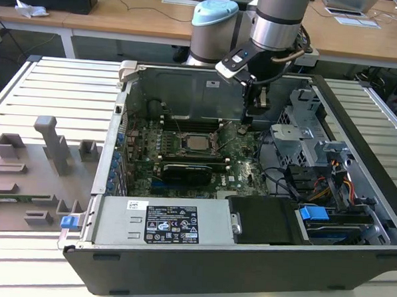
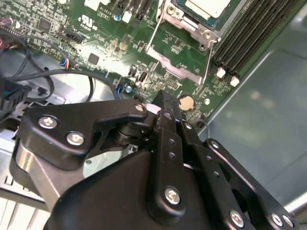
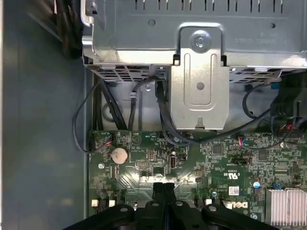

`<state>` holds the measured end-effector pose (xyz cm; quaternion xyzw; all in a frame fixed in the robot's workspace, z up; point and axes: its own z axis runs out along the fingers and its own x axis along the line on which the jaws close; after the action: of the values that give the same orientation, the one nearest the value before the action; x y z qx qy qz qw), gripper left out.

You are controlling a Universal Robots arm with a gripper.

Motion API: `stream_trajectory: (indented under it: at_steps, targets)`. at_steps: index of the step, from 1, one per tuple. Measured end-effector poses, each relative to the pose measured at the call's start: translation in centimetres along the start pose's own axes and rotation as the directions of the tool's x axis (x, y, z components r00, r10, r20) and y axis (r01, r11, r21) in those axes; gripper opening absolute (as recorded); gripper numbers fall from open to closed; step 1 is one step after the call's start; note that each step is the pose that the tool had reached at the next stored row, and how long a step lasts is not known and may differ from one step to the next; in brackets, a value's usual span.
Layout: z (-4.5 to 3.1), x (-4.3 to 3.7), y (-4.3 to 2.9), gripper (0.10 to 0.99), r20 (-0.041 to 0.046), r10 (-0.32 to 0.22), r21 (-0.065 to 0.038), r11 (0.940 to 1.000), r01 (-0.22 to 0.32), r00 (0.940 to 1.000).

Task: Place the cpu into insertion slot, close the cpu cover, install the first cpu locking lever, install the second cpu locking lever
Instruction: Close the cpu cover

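The cpu (image 1: pixel 199 143) lies silver top up in the insertion slot (image 1: pixel 184 145) in the middle of the green motherboard; in the second wrist view the cpu (image 2: pixel 207 6) sits at the picture's edge. The cpu cover (image 2: pixel 191 26) lies as a silver frame around it. Thin wire levers (image 2: pixel 154 33) run beside the socket; I cannot tell whether they are latched. My gripper (image 1: pixel 254 111) hangs over the board to the exterior view's right of the socket, near a coin battery (image 3: pixel 119 154). The gripper (image 3: pixel 163 188) is shut, its fingers (image 2: pixel 165 108) pressed together with nothing between them.
The open computer case (image 1: pixel 359 130) walls in the board. A metal drive cage (image 3: pixel 200 81) with black cables stands close to the gripper. Long black memory slots (image 2: pixel 240 43) flank the socket. A power supply (image 1: pixel 168 220) fills the case's front. Grey fixtures (image 1: pixel 52 144) stand outside.
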<state>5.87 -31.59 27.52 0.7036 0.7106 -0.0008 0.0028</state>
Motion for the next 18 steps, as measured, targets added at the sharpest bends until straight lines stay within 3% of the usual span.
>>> stream_trajectory:
  at_steps: [9, 18]
  targets:
    - [2.34, 0.02, -1.02, 0.106, -0.0001, 0.0, 0.0, 1.0, 0.0, 1.0]
    - [2.56, 0.04, -3.04, 0.106, 0.0, 0.0, 0.0, 1.0, 0.0, 1.0]
